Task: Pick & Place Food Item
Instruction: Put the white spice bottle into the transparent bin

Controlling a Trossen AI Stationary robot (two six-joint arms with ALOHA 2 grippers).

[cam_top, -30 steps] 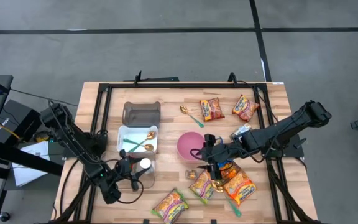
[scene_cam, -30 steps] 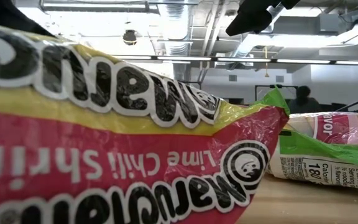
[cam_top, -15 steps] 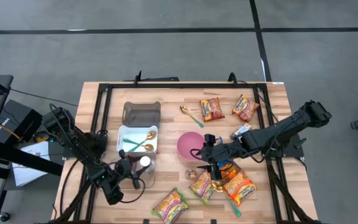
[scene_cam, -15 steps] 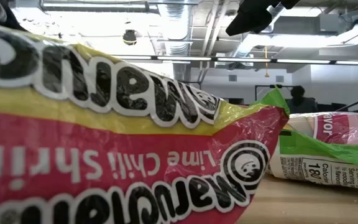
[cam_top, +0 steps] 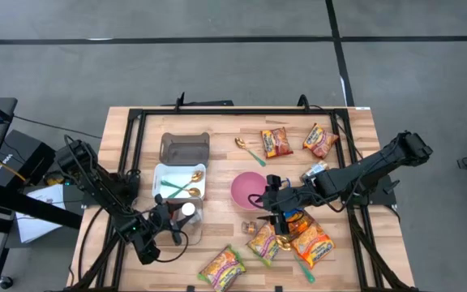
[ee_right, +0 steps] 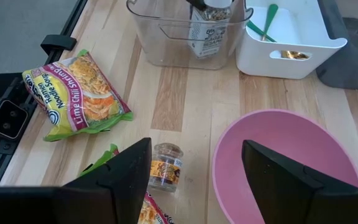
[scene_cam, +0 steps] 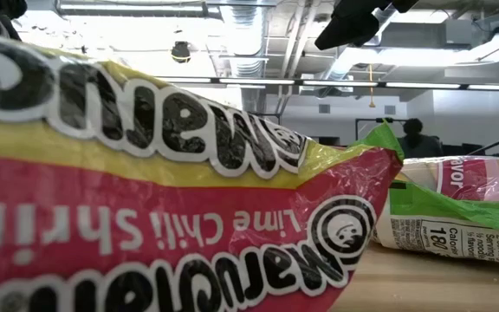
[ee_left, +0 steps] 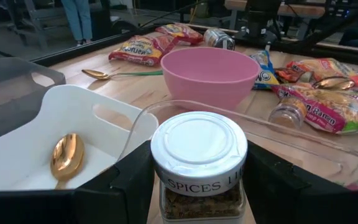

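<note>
Your left gripper point(ee_left: 197, 186) is clamped on the spice jar point(ee_left: 199, 163), holding it over the clear bin point(ee_right: 185, 37). It's rigid, smooth glass, probably slippery, so grip the body below the lid. Right gripper point(ee_right: 194, 180) hangs open by the pink bowl point(ee_right: 284, 155).

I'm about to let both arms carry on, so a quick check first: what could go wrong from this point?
1. The left hand grips the white-lidded glass spice jar inside the clear plastic bin. If it is released off-balance, it could topple against the wall.
2. The open right hand hovers over the small brown-labelled spice jar beside the pink plastic bowl. On descent, a finger may hit the bowl's rim or nudge the jar away.
</note>
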